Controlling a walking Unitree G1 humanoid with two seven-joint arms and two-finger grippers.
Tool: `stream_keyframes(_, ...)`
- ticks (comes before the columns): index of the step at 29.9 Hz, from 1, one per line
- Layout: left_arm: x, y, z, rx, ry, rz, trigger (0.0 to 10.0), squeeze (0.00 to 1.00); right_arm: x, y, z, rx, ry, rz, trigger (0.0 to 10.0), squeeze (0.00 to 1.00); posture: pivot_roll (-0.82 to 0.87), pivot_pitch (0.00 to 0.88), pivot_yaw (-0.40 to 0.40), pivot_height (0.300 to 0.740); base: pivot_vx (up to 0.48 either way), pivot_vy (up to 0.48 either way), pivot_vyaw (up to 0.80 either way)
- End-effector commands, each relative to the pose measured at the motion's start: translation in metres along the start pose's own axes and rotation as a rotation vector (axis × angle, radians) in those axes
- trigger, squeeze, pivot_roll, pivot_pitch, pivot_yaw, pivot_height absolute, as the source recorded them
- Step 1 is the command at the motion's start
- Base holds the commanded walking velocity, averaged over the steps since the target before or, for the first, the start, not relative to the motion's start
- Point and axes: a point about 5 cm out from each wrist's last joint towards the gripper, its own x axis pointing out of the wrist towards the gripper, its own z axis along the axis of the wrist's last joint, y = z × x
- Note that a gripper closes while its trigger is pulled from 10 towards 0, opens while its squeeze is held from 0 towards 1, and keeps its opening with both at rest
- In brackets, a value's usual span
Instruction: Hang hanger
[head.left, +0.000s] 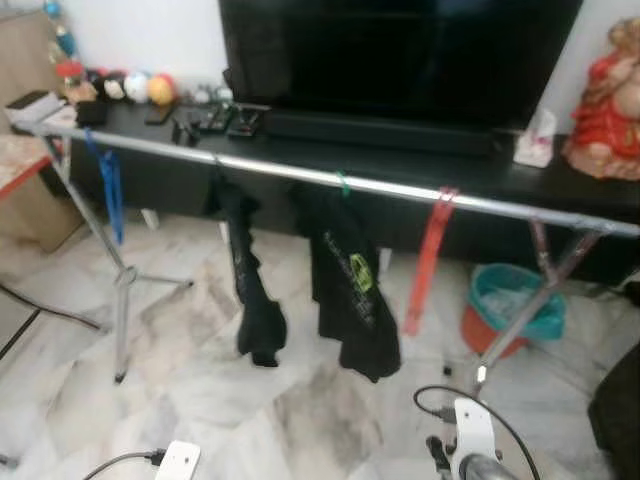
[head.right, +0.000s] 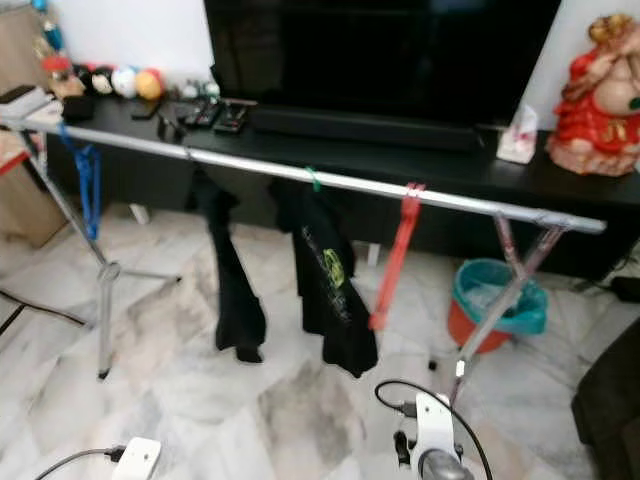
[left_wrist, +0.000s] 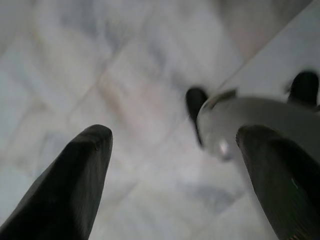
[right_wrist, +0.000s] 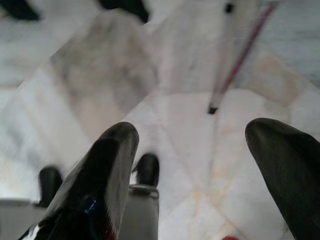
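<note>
Along the silver drying rail, going left to right: a blue hanger, two dark garments, then red hangers hooked on the rail and dangling toward the marble floor. Behind stands the black table with the TV. My guess at the risk: if another hanger must go up, none is in hand, and a clumsy reach could nudge the light rack or knock the red hangers off. The left pincer and right pincer both hang over the floor, fingers wide apart, holding nothing
</note>
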Motion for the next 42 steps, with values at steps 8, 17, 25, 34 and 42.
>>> stream_keyframes(8, -0.0007, 0.0016, -0.0059, 0.000, 0.023, 0.003, 10.0, 0.00, 0.0003, -0.0004, 0.0033, 0.002, -0.007, 0.000, 10.0, 0.00, 0.00, 0.000, 0.009, 0.740, 0.000, 0.331, 0.00)
stream_keyframes(17, -0.0009, 0.0016, -0.0069, -0.004, 0.026, 0.005, 10.0, 0.00, 0.0002, -0.0003, 0.0028, 0.014, -0.012, 0.001, 10.0, 0.00, 0.00, 0.000, 0.010, 0.740, 0.000, 0.320, 0.00)
stream_keyframes(25, -0.0009, 0.0016, -0.0076, -0.002, 0.026, 0.007, 10.0, 0.00, 0.0000, 0.0002, 0.0027, 0.033, -0.025, 0.006, 10.0, 0.00, -0.01, 0.000, 0.017, 0.740, 0.000, 0.319, 0.00)
stream_keyframes(34, -0.0012, 0.0020, -0.0091, -0.003, 0.031, 0.009, 10.0, 0.00, -0.0002, 0.0011, 0.0026, 0.038, -0.039, 0.016, 10.0, 0.00, 0.00, 0.000, 0.020, 0.740, 0.000, 0.317, 0.00)
stream_keyframes(42, -0.0012, 0.0023, -0.0092, 0.001, 0.032, 0.008, 10.0, 0.00, -0.0003, 0.0019, 0.0028, 0.052, -0.047, 0.020, 10.0, 0.00, 0.00, 0.000, 0.022, 0.740, 0.000, 0.314, 0.00)
